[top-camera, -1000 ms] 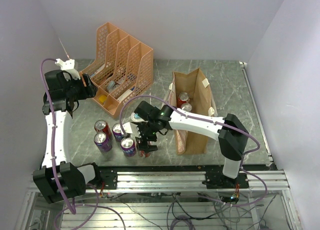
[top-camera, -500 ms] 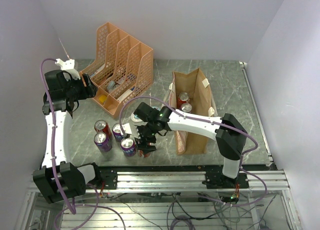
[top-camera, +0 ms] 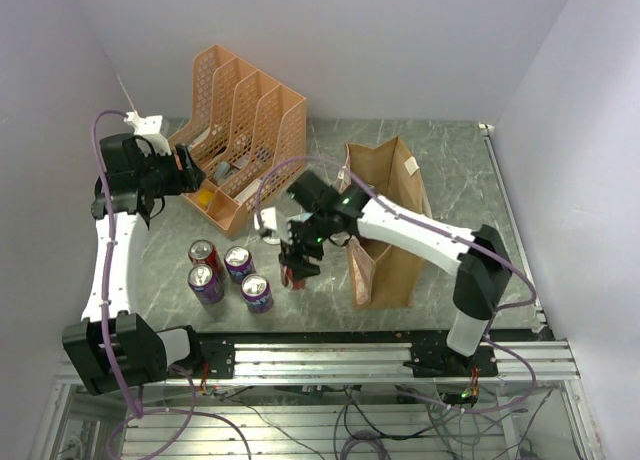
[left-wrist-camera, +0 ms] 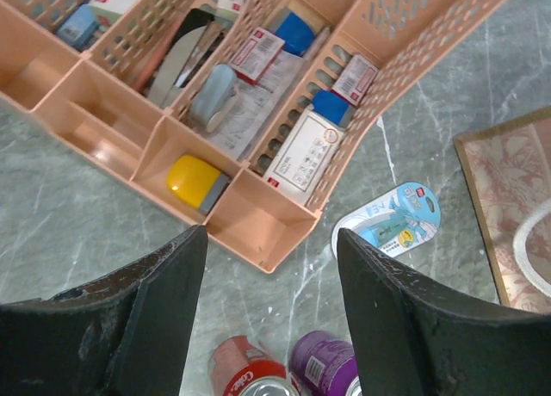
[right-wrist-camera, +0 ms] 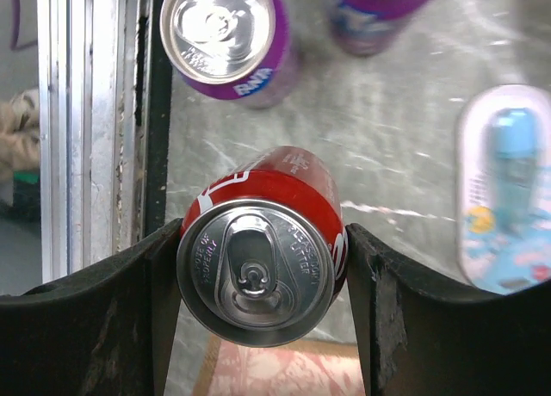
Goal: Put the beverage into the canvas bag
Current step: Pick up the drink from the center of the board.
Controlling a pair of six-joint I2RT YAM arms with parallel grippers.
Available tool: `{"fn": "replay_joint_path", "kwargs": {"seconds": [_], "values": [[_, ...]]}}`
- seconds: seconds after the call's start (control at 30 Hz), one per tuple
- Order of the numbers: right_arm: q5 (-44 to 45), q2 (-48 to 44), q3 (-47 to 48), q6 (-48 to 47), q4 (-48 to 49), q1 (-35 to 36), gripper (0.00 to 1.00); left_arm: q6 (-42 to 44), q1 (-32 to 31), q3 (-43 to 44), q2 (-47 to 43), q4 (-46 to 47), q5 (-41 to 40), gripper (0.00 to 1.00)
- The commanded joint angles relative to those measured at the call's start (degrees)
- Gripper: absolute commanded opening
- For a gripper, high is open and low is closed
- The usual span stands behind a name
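Note:
My right gripper (top-camera: 297, 260) is shut on a red beverage can (right-wrist-camera: 258, 271), its fingers pressed on both sides. The can (top-camera: 293, 273) hangs upright above the table, just left of the tan canvas bag (top-camera: 395, 220). A pinkish panel of the bag (right-wrist-camera: 284, 370) shows below the can in the right wrist view. My right arm covers most of the bag's opening in the top view. Several other cans stand at the front left: a red one (top-camera: 203, 252) and purple ones (top-camera: 257, 291). My left gripper (left-wrist-camera: 271, 275) is open and holds nothing, above the table by the organiser.
The orange mesh file organiser (top-camera: 240, 130) with office items stands at the back left. A blue blister pack (top-camera: 267, 220) lies flat between it and the bag. The metal rail (right-wrist-camera: 86, 112) runs along the table's near edge. Walls close in on both sides.
My right gripper closed on the red can and lifted it off the table's front, up and towards the bag. My left gripper shifted slightly right towards the organiser.

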Motion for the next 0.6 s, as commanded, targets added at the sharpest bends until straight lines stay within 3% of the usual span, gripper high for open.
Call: {"fn": "replay_joint_path", "kwargs": {"seconds": [0.0, 0.23, 0.57], "values": [[-2.2, -7.9, 8.4, 0.8, -5.0, -3.6, 0.31, 2.4, -3.3, 4.0, 2.0, 1.8, 1.9, 0.72], [-1.4, -9.8, 19.6, 3.6, -9.3, -8.4, 0.28, -1.0, -9.5, 5.7, 5.5, 5.7, 10.1, 0.73], [7.1, -11.7, 29.5, 7.9, -8.7, -9.9, 0.23, -3.7, -19.0, 11.4, 12.4, 10.9, 10.4, 0.73]]}}
